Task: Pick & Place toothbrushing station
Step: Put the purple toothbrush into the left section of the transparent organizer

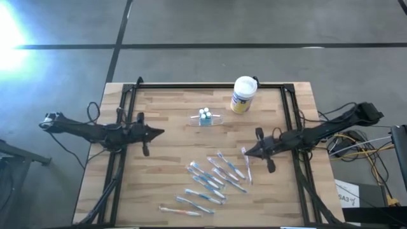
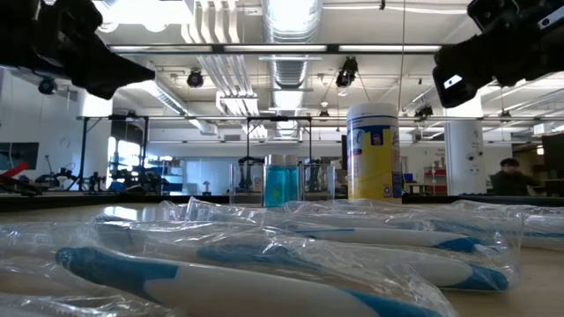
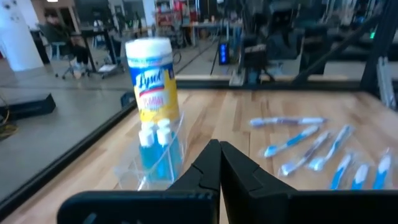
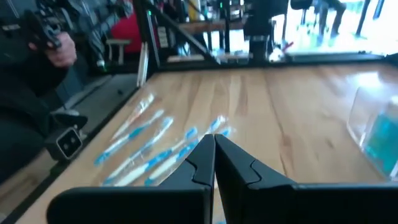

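The toothbrushing station (image 1: 205, 117) sits on your bench (image 1: 172, 172) toward the far edge, just beside the white canister (image 1: 243, 94). Your left gripper (image 1: 159, 132) and right gripper (image 1: 247, 152) hover apart from it, both closed and empty.

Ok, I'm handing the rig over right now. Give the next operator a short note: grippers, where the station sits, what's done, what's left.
Left gripper: shut, empty, over the table's left side.
Right gripper: shut, empty, over the right side, by the toothbrushes.
Toothbrushing station: clear holder standing mid-table toward the far edge, beside the white canister, not gripped.
Done: nothing visibly; the wrapped toothbrushes lie loose on the near half.
Left: pick the station and place it.
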Tool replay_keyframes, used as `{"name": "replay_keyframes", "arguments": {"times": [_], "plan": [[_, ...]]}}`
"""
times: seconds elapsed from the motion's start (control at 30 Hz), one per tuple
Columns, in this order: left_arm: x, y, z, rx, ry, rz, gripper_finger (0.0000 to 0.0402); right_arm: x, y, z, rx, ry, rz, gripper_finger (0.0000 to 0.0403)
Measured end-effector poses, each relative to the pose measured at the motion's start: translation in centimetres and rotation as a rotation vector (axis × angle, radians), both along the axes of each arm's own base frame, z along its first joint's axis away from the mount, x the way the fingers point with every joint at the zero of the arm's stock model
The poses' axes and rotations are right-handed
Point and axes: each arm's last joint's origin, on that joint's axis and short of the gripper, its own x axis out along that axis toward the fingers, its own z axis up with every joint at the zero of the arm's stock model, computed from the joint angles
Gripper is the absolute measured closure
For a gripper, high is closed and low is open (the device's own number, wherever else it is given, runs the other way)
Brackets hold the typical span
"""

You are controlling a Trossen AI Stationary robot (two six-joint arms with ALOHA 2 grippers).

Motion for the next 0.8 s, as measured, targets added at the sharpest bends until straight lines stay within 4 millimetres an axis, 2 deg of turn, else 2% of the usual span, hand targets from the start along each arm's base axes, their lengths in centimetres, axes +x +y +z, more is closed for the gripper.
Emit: {"name": "replay_keyframes", "arguments": {"times": [0.27,0.53,0.67,0.8], "plan": [[-1.4,0.3,0.4,-0.020,-0.055,0.002,0.0398,-2.4,-0.8,1.0,0.025,-0.163,-0.030,0.0394],[-2.0,0.5,-0.9,-0.040,-0.061,0.001,0.0397,-3.4,-1.4,0.5,0.007,-0.116,-0.106,0.0394],[-2.2,0.5,-1.0,-0.043,-0.072,0.002,0.0397,-3.5,-1.4,0.6,0.031,-0.120,-0.109,0.0394],[-2.3,0.5,-1.0,-0.055,-0.070,0.000,0.0397,-3.3,-1.3,1.1,0.048,-0.042,-0.114,0.0394]]}}
